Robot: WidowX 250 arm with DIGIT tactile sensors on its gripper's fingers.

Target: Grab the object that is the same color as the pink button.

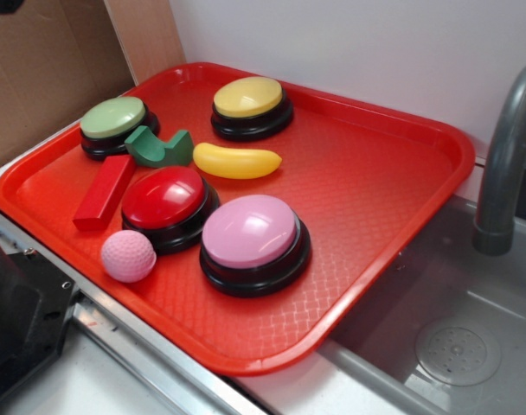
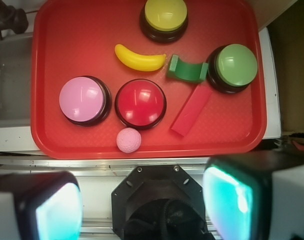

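A small pink dimpled golf ball [image 1: 128, 256] [image 2: 128, 139] lies on the red tray [image 1: 384, 181] [image 2: 77, 40] near its front edge, just in front of the red-domed button [image 1: 166, 201] [image 2: 140, 103]. The pink button [image 1: 253, 235] [image 2: 82, 100], a pale pink dome on a black base, stands beside that red one. In the wrist view my gripper [image 2: 144, 205] hangs high above, back from the tray's near edge, open wide with nothing between its fingers [image 2: 57, 210]. The exterior view does not show the gripper.
Also on the tray are a yellow button [image 1: 249, 100], a green button [image 1: 116, 121], a yellow banana [image 1: 236, 161], a green arch block [image 1: 159, 149] and a red bar block [image 1: 105, 192]. A sink and grey faucet [image 1: 505, 164] lie right. The black robot base [image 2: 157, 200] sits below the gripper.
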